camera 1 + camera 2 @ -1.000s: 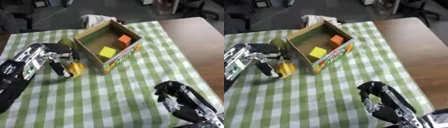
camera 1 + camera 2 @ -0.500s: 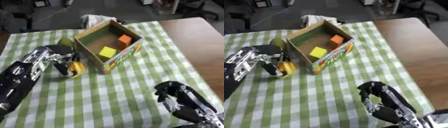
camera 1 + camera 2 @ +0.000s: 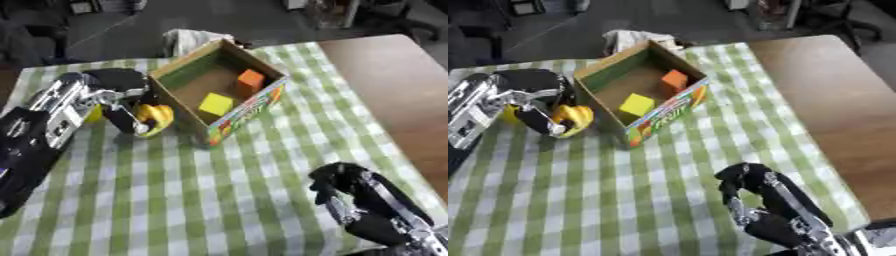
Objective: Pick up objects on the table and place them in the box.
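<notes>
Left eye view shows the left robot hand point(image 3: 122, 97) curled round a yellow object point(image 3: 157, 117) just beside the near-left wall of the cardboard box point(image 3: 254, 107), which stands on the green checked desk point(image 3: 175, 200) and already holds a yellow block point(image 3: 215, 104) and an orange block point(image 3: 250, 80). The pick looks done, so the next move probably calls for lifting the object over the wall and releasing it inside. The right robot hand point(image 3: 350, 192) rests idle at the lower right, fingers curled on nothing.

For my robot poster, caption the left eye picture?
Left hand holds yellow toy beside box.
</notes>
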Controlling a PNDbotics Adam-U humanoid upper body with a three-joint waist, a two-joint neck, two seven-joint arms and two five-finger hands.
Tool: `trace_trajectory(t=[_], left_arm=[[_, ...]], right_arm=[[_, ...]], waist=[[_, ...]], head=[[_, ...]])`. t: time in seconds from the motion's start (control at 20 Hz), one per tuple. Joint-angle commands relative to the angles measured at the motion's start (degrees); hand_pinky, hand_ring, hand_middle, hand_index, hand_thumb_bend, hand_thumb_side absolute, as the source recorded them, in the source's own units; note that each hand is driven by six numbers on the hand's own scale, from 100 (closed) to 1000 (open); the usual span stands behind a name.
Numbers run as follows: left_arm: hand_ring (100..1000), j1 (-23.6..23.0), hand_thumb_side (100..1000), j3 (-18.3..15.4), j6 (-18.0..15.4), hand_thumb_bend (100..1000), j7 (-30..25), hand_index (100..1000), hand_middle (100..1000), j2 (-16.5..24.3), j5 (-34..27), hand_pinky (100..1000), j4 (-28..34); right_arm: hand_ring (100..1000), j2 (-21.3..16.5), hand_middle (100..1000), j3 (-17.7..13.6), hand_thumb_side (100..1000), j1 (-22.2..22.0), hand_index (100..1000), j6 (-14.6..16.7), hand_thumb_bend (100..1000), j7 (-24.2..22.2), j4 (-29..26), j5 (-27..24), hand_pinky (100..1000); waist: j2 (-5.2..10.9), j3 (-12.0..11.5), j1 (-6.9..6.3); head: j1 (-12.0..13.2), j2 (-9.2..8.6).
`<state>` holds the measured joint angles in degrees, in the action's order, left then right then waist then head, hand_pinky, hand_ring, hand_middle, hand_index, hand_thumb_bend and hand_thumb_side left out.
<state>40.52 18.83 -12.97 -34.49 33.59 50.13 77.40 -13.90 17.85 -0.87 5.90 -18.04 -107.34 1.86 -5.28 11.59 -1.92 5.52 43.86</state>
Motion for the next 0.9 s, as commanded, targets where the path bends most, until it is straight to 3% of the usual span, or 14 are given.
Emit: trace_trajectory(t=[0.05,0.3,0.65,0.9], left_arm=[[461,4.35,264,-1.95,0.81,223,1.61,664,456,2.07,-1.69,551,3.67],[467,10.09,258,-0.91,1.60,216,3.82,671,462,-2.33,0.15,560,-1.37],[514,11.83,267,0.77,0.00,230,7.10,724,520,-8.50,4.15,608,-7.14],[622,11.47,294,2.05,-0.57,316,8.93,844,677,-10.79,6.10,688,-8.98]], right_arm=[[466,-0.67,523,-0.03,337,0.28,689,-0.02,100,-0.16,-0.46,0.26,693],[466,-0.55,523,0.08,338,0.37,689,-0.01,100,-0.36,-0.48,0.21,693],[466,-0.33,523,0.35,341,0.53,689,-0.06,100,-0.63,-0.39,0.09,693],[466,-0.26,522,0.36,341,0.49,689,-0.06,100,-0.70,-0.39,0.07,693]], waist=[[0.77,0.11,0.08],[0.55,0.81,0.31],[0.25,1.44,0.51],[0.20,1.65,0.68]], head=[[0.19,0.26],[0.26,0.26],[0.45,0.26],[0.57,0.26]])
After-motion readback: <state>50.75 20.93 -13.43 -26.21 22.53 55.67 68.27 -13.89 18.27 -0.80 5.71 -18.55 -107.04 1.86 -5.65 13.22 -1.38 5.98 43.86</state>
